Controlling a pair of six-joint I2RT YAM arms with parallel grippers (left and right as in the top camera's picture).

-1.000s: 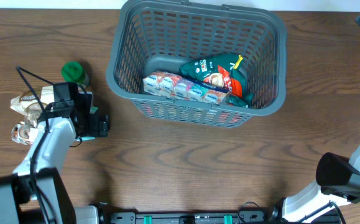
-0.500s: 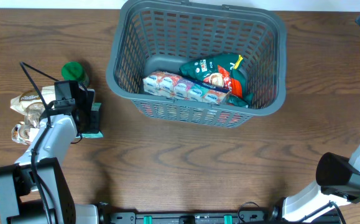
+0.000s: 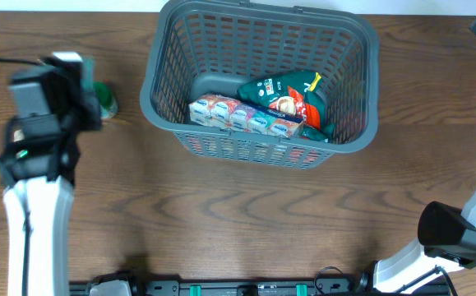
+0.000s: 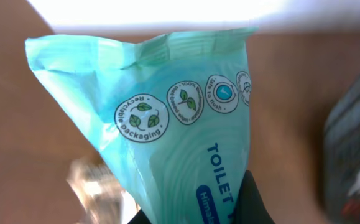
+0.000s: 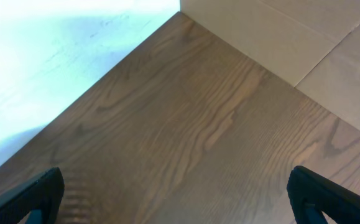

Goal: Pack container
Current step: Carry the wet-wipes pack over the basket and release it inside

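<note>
Teal plastic fills the left wrist view: a soft packet (image 4: 180, 124), printed "TOILET" and marked with a recycling badge, is clamped in the left gripper (image 4: 192, 210). The table is seen blurred behind it.

Left arm (image 3: 36, 140): held high over the left side of the table and seen large and out of focus from overhead. Its gripper is seen blurred at the arm's far end in that view.

Right arm (image 3: 459, 234): placed at the near right corner, well apart from everything else.

Basket (image 3: 254, 150): dark grey with slotted sides, set at the far middle of the table, to the right of the left arm and apart from it. A row of small cartons (image 3: 242, 115) is laid along its near wall. A green and red snack bag (image 3: 291, 97) is lying just behind them, toward the right end.

A green-capped jar (image 3: 104, 99) is noted between the left arm and the basket, partly covered by the arm. A crinkled clear wrapper (image 4: 96, 180) is made out below the packet in the wrist view, too blurred to read. No obstacle is seen between the arm and the basket apart from the jar.

Jaws, left: closed tight on the packet's lower end, with one dark finger (image 4: 249, 199) pressed against it.

Jaws, right gripper (image 5: 175, 186): spread wide, nothing held or touched, only the bare wooden table (image 5: 186, 112) seen below.
</note>
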